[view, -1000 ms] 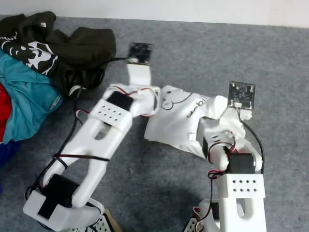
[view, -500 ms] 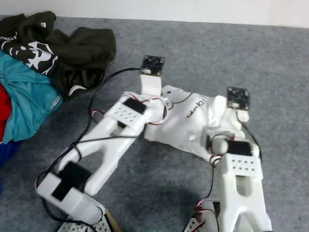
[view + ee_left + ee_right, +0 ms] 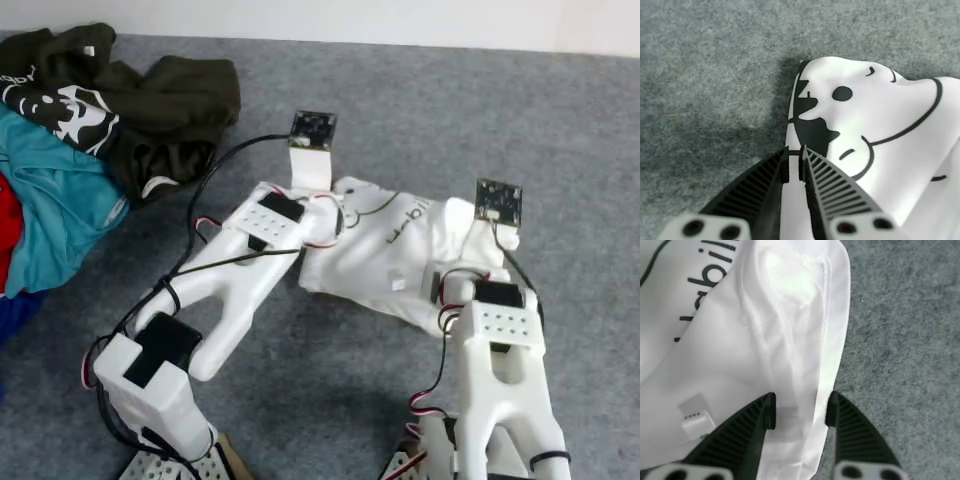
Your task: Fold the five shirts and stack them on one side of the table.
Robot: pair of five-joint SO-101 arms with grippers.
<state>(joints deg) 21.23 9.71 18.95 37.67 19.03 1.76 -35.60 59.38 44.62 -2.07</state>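
A white shirt [image 3: 385, 255] with black print lies loosely folded on the grey table, between the two arms. My left gripper [image 3: 794, 162] is shut on the white shirt [image 3: 875, 130], pinching its edge beside the printed face; from above it sits at the shirt's left corner [image 3: 325, 198]. My right gripper [image 3: 800, 410] is open and straddles a folded hem of the white shirt [image 3: 790, 315], with cloth lying between the fingers; from above it is at the shirt's right side [image 3: 480, 242].
More shirts are heaped at the table's far left: a dark one [image 3: 160, 100] with a skull print, a teal one [image 3: 55, 205], a red one [image 3: 6, 235] and a blue one [image 3: 14, 305]. Bare grey table [image 3: 520, 110] lies behind and to the right.
The left arm has moved down and its gripper has come onto the shirt's left corner. The right arm has shifted slightly at the shirt's right side.
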